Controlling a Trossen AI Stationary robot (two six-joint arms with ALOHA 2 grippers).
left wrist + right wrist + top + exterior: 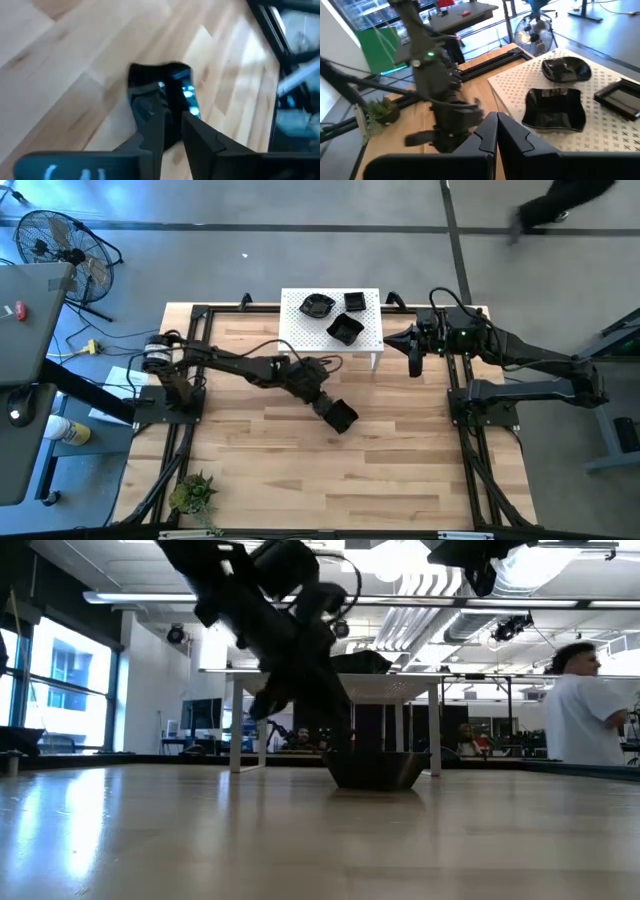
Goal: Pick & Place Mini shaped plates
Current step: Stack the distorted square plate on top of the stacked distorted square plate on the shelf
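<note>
Left gripper point(334, 411): frame centre, fingers at black plate point(341, 416) on table point(400, 470); grip unclear.
Right gripper point(413, 362): upper right, fingers pressed together, empty.
Rack point(372, 335): three plates.

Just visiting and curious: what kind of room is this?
Probably an open-plan robotics lab or workshop: exposed ceiling ducts, a floor fan, and desks with a person beyond the wooden table.
</note>
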